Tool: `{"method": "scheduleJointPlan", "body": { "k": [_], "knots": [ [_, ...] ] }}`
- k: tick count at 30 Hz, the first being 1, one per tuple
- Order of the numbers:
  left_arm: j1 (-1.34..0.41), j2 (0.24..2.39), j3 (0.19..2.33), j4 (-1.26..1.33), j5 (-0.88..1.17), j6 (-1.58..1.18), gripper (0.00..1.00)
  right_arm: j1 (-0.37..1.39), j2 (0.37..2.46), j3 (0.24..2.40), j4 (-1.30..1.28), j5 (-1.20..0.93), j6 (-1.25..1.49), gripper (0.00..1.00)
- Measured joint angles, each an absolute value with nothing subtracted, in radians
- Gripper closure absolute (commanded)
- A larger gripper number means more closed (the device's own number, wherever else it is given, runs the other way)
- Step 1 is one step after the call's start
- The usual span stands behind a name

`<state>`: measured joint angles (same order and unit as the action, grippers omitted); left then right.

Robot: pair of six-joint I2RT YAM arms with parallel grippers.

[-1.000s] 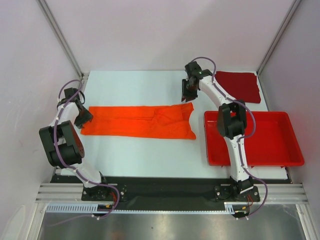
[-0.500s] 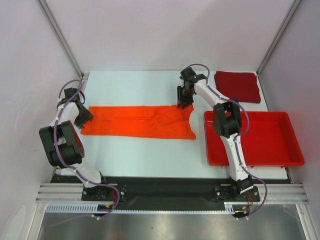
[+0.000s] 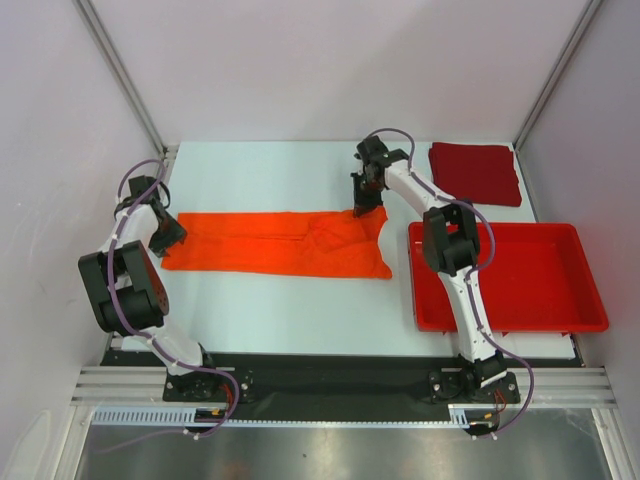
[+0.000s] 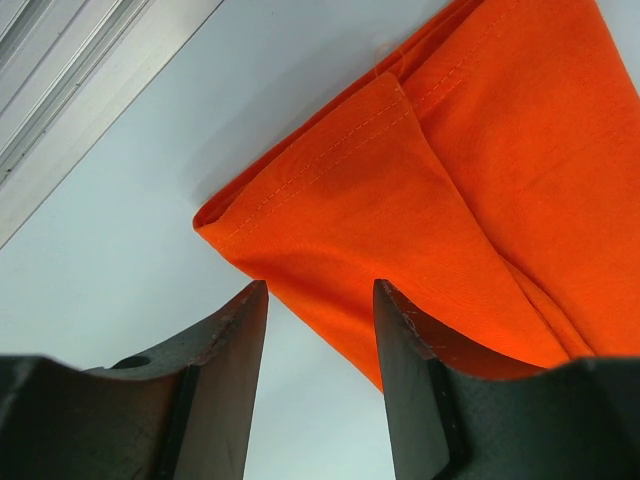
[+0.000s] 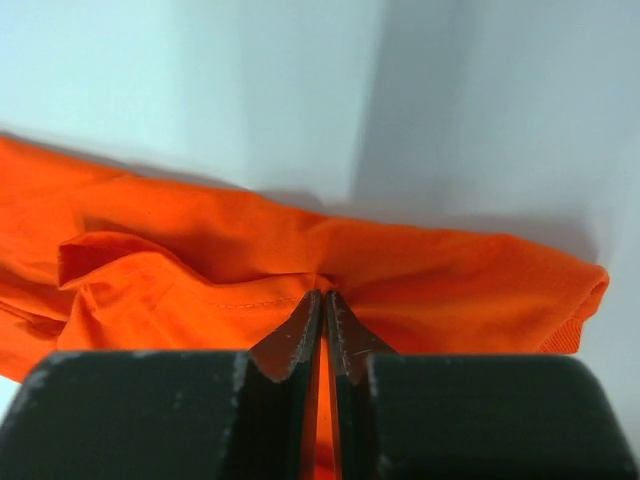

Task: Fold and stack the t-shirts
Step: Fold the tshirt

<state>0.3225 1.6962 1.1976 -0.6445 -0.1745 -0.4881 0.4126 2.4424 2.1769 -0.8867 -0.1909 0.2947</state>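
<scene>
The orange t-shirt [image 3: 275, 243] lies on the white table as a long flat strip running left to right. My right gripper [image 3: 360, 208] is down on the strip's far edge near its right end. In the right wrist view it [image 5: 322, 295] is shut on a pinched fold of the orange cloth [image 5: 200, 270]. My left gripper [image 3: 172, 235] hovers at the strip's left end. Its jaws [image 4: 320, 290] stand open just short of the shirt's corner [image 4: 470, 180], with the shirt's edge showing between them. The dark red t-shirt [image 3: 477, 172] lies as a folded square at the back right.
A rigid red plastic tray [image 3: 540, 275] sits at the right, just past the orange shirt's right end and in front of the dark red shirt. An aluminium frame rail [image 4: 70, 90] runs along the table's left edge, close to my left gripper.
My right gripper moved down and left onto the orange shirt's far edge and shut on the cloth. The left arm and the shirts have not moved.
</scene>
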Motion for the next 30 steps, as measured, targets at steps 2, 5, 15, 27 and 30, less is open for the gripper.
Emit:
{"method": "scheduleJointPlan", "body": {
  "k": [2, 5, 15, 27, 30],
  "knots": [
    [0.321, 1.696, 1.198, -0.645, -0.175, -0.488, 0.48, 0.415, 2.442, 2.189, -0.886, -0.19, 0.297, 0.98],
    [0.32, 1.697, 1.198, -0.645, -0.172, -0.488, 0.48, 0.416, 2.442, 2.207, -0.885, -0.189, 0.295, 1.0],
    [0.314, 1.707, 1.199, -0.645, -0.171, -0.488, 0.48, 0.417, 2.442, 2.249, -0.886, -0.187, 0.294, 1.0],
    [0.311, 1.715, 1.199, -0.645, -0.171, -0.488, 0.48, 0.417, 2.442, 2.302, -0.881, -0.193, 0.294, 1.0],
    [0.311, 1.715, 1.199, -0.645, -0.171, -0.488, 0.48, 0.417, 2.442, 2.307, -0.872, -0.202, 0.294, 1.0]
  ]
}}
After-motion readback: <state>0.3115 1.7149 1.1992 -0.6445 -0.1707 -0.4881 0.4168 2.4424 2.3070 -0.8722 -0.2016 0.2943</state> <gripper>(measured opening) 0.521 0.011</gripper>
